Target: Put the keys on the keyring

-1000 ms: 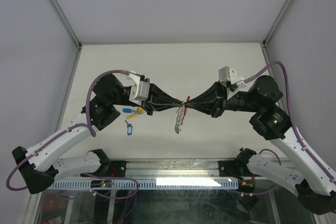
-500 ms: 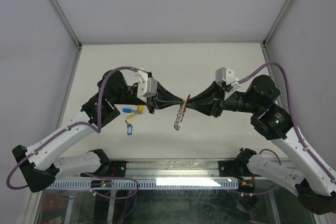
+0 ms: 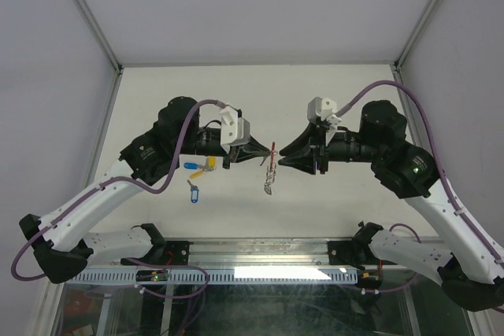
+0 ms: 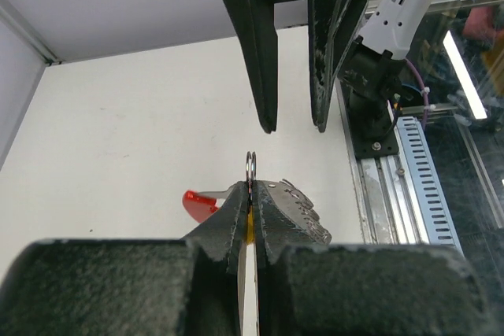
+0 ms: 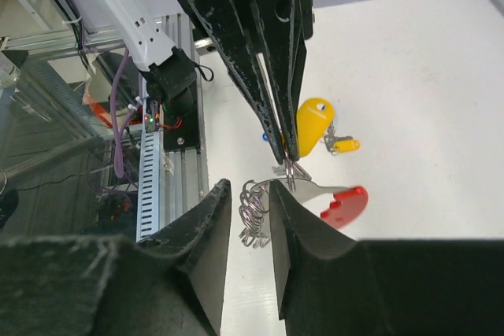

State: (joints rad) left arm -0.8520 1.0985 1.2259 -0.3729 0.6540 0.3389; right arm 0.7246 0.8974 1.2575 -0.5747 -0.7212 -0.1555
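My left gripper (image 3: 260,155) (image 4: 250,190) is shut on a yellow-tagged key (image 5: 313,123), whose small metal ring (image 4: 250,167) sticks out past the tips. The keyring (image 3: 270,172) hangs from those tips above the table, with its red crescent (image 4: 201,204) (image 5: 344,204) to one side and its silvery chain (image 5: 253,214) dangling. My right gripper (image 3: 282,156) (image 5: 250,194) stands open just right of it, and the chain hangs in line with the gap between its fingers. Four more keys lie on the table to the left: a blue one (image 3: 191,166), two yellow ones (image 3: 209,164) and another blue one (image 3: 194,193).
The white table (image 3: 331,100) is walled at the back and both sides. An aluminium rail (image 3: 260,253) with a slotted cable duct runs along the near edge between the arm bases.
My right gripper has opened and let go of the keyring. The left gripper has tightened, and the keyring now hangs from it alone.
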